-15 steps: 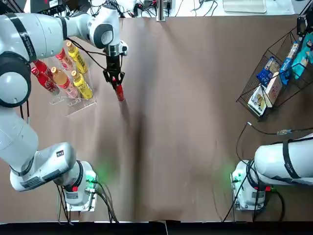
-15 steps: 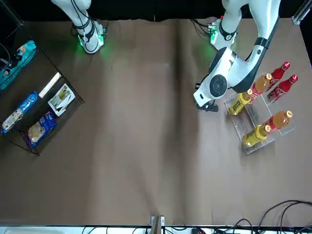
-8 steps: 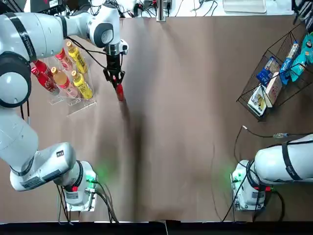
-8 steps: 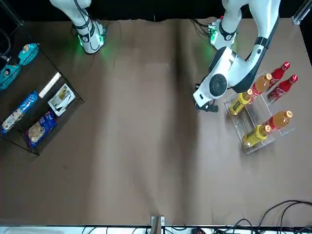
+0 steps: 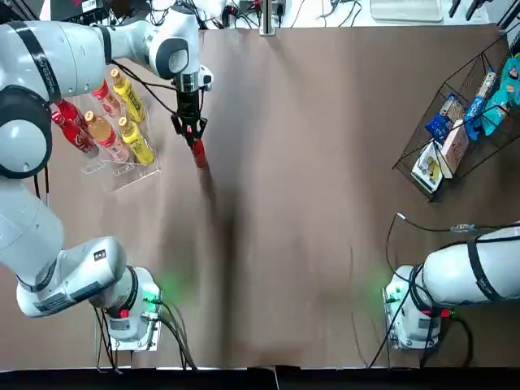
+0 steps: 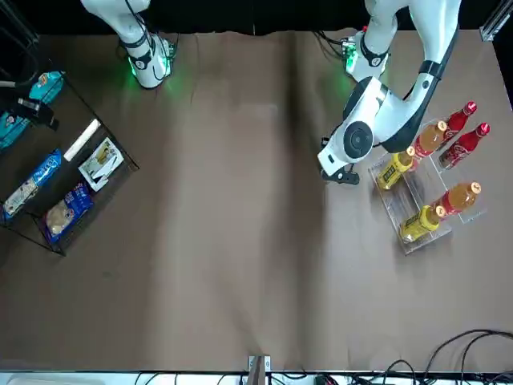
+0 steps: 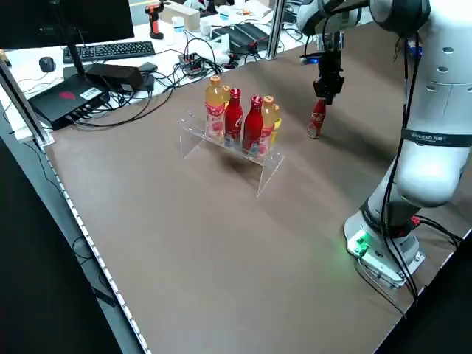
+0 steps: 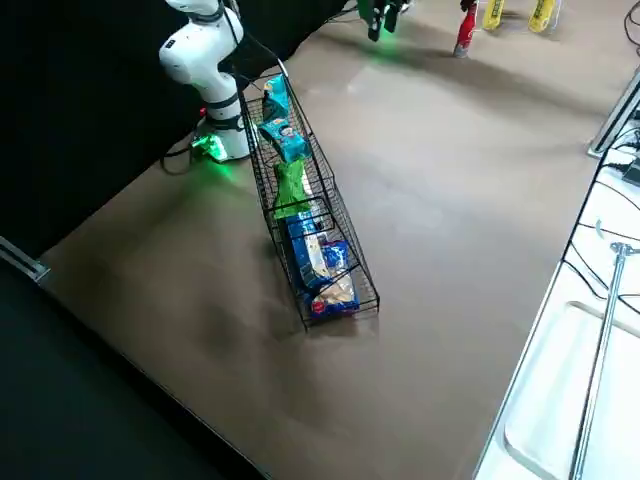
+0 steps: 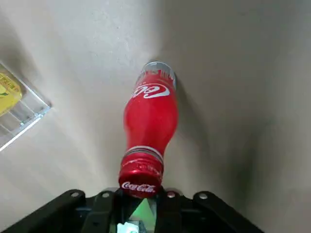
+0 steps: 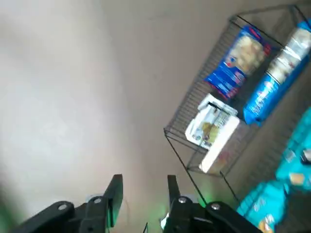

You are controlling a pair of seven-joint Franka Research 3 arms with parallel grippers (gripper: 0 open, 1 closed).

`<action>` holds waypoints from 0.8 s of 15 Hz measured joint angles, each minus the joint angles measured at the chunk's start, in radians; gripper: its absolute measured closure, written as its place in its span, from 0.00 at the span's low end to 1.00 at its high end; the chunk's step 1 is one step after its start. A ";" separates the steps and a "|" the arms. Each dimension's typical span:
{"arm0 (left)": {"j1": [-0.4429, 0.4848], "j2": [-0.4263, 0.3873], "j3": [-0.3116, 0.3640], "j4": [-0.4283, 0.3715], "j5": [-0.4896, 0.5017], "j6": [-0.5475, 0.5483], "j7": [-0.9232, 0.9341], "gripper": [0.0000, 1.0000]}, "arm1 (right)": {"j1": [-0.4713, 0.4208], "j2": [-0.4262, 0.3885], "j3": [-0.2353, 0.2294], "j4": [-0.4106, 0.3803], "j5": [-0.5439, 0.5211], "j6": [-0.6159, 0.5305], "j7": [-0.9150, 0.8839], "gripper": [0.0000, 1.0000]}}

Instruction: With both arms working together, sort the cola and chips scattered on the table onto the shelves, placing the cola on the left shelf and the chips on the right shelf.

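Since the earlier frame, only the right gripper (image 10: 143,194) has moved: it has drawn back from the black wire basket rack (image 8: 345,240), jaws apart and empty. A teal chips packet (image 5: 497,110) lies in the rack beside the larger boxes and bags, so the chips side looks finished. The loose cola bottle (image 7: 317,119) has not shifted. It stands on the brown table (image 5: 325,203), just beside the clear acrylic rack (image 7: 269,166) but apart from it. Its long axis is near vertical with a slight lean, the cap uppermost and the base down at the table; whether the base is touching cannot be told. The left gripper (image 7: 327,87) sits directly over it, jaws narrow and apparently closed on the cap. Two other cola bottles (image 7: 234,114) already stand in the acrylic rack, so this judged last one awaits lifting across.
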 joint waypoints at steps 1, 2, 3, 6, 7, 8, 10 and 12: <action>0.000 0.000 0.000 0.000 0.000 0.000 0.000 0.91 | -0.001 0.002 -0.001 -0.014 0.009 0.015 -0.053 0.56; 0.000 0.001 0.000 -0.001 0.000 -0.001 0.000 0.91 | -0.004 0.004 -0.004 -0.029 0.020 0.022 -0.106 0.56; 0.000 0.003 0.000 -0.001 0.000 -0.001 0.000 0.91 | -0.007 0.004 -0.007 -0.045 0.031 0.030 -0.144 0.56; 0.000 0.015 0.000 -0.002 0.000 -0.001 -0.001 0.91 | -0.006 0.004 -0.010 -0.081 0.040 0.072 -0.188 0.46; 0.000 0.021 0.001 -0.002 0.000 -0.002 -0.002 0.91 | 0.000 0.004 -0.009 -0.085 0.040 0.075 -0.197 0.37; 0.000 0.027 0.001 -0.003 0.000 -0.003 -0.004 0.91 | 0.009 0.003 -0.008 -0.086 0.034 0.077 -0.199 0.29; 0.000 0.037 0.003 -0.005 0.001 -0.018 -0.007 0.89 | 0.029 -0.001 -0.005 -0.082 0.008 0.090 -0.199 0.02; 0.000 0.037 0.003 -0.005 0.001 -0.023 -0.007 0.88 | 0.031 -0.004 -0.005 -0.075 0.001 0.093 -0.199 0.00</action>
